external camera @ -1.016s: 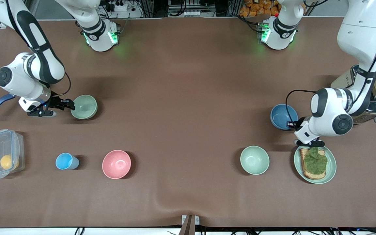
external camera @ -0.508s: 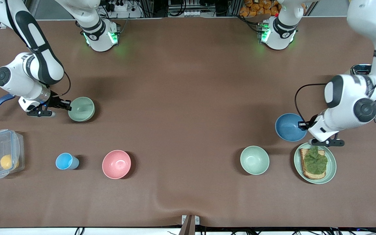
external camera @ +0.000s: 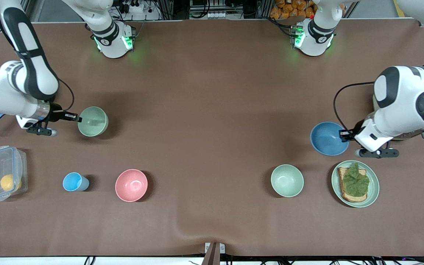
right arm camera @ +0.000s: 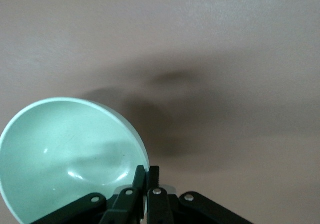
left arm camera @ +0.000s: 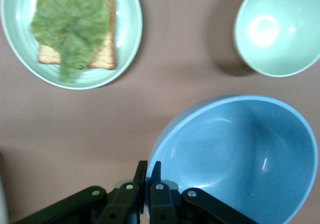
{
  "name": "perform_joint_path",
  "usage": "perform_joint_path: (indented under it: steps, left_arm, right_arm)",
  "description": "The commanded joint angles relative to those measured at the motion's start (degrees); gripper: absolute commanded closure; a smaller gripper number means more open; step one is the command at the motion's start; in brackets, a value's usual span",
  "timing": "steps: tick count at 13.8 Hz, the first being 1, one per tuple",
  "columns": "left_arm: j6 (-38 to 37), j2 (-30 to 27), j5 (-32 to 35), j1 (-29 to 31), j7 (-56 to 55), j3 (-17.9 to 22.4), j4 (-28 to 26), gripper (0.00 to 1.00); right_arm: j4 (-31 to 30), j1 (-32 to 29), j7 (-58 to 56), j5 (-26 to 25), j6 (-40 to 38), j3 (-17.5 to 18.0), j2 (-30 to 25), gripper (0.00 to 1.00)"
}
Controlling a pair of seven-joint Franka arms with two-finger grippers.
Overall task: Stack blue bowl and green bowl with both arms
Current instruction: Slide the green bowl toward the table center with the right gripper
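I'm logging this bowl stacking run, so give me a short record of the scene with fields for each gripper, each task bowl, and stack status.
left gripper: shut on blue bowl rim, lifted over the table
right gripper: shut on green bowl rim, lifted
blue bowl: toward the left arm's end, tilted
green bowl: toward the right arm's end, tilted
stack status: not yet stacked, bowls far apart

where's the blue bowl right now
The blue bowl is held by its rim in the left gripper, toward the left arm's end, beside the plate.

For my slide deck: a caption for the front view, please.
Left gripper holds the blue bowl; right gripper holds the green bowl, both by the rim.
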Motion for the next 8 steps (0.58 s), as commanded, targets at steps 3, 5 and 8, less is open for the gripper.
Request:
perform_joint_path:
  steps: [3,5,8]
  left_arm:
    - [-3.8,-1.0,-0.9,-0.1,-13.2,-7.5,3.2,1.00]
    - [-3.9,-0.8,-1.0,-0.1,-16.3,-9.5,4.1,1.00]
    - [-3.9,-0.4,-1.0,-0.2,-17.3,-10.0,4.3,1.00]
  right_arm:
    - [0.6,7.3,15.3,4.9,-2.3,0.5,-3.9,1.00]
    - [1.0,12.9,25.4,5.1,-1.7,0.6,-4.7,1.00]
    - [3.7,20.1,37.5,5.2,-1.6,0.5,-4.6,1.00]
